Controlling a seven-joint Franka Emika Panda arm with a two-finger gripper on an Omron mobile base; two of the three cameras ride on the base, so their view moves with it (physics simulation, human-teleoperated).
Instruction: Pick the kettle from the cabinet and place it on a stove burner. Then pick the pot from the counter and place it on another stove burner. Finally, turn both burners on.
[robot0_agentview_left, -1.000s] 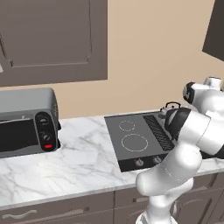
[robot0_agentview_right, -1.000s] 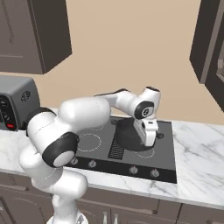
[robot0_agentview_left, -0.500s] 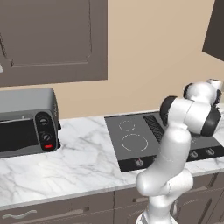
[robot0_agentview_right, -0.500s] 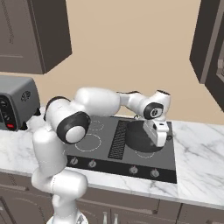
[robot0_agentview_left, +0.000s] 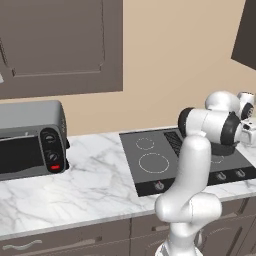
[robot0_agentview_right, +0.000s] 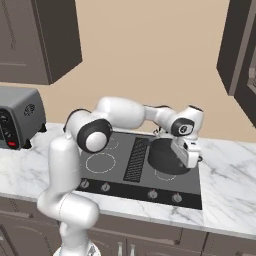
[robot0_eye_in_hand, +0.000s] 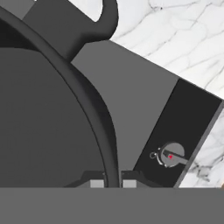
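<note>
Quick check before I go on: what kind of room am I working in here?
A simulated home kitchen, by the look of it: a glass cooktop set into a marble counter, wall cabinets above, and a toaster oven alongside.

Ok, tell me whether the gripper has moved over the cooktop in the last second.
Yes. In the right base view the gripper, shut on the pot rim, has shifted right across the cooktop, from near its central vent toward the right-hand burners.

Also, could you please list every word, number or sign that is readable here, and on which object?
None: no readable words, labels or numbers.
Toaster oven: dials and a red spot, no legible text.
Stove knob: a red dot and a small ring mark, no letters.
</note>
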